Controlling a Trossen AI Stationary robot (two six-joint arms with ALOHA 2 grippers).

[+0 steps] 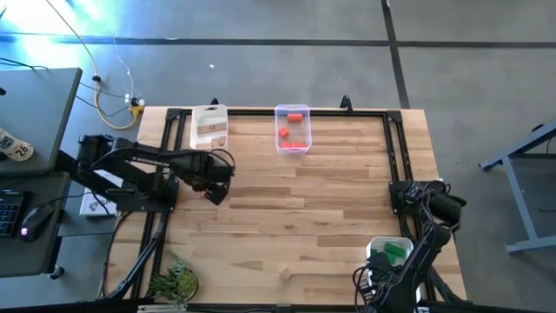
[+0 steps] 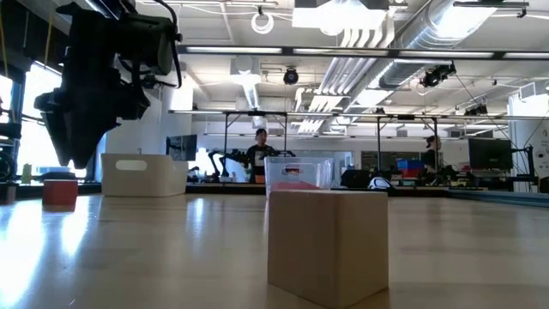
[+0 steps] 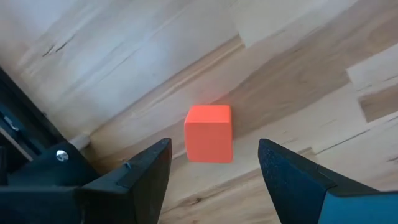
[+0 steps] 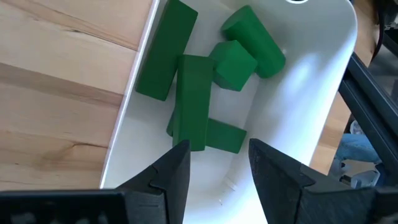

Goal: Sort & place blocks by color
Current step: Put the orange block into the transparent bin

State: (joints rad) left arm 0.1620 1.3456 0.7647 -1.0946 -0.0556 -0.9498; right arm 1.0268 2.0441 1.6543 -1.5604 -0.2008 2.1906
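A red cube (image 3: 209,132) rests on the table by its bottom face, toward the left side (image 1: 211,195). My left gripper (image 3: 214,167) hangs open just above it (image 2: 79,159), a finger on each side, touching nothing. A pale wood cube (image 1: 284,274) stands alone near the table's near edge, large in the low view (image 2: 326,245). My right gripper (image 4: 214,165) is open above a white bin (image 4: 311,93) at the near right corner, where several green blocks (image 4: 193,99) lie piled.
At the far edge, a white bin (image 1: 209,127) holds pale wood blocks, and a clear bin (image 1: 293,128) beside it holds red blocks. Black frame rails (image 1: 395,148) run along the table's sides. A small plant (image 1: 176,283) sits at the near left corner.
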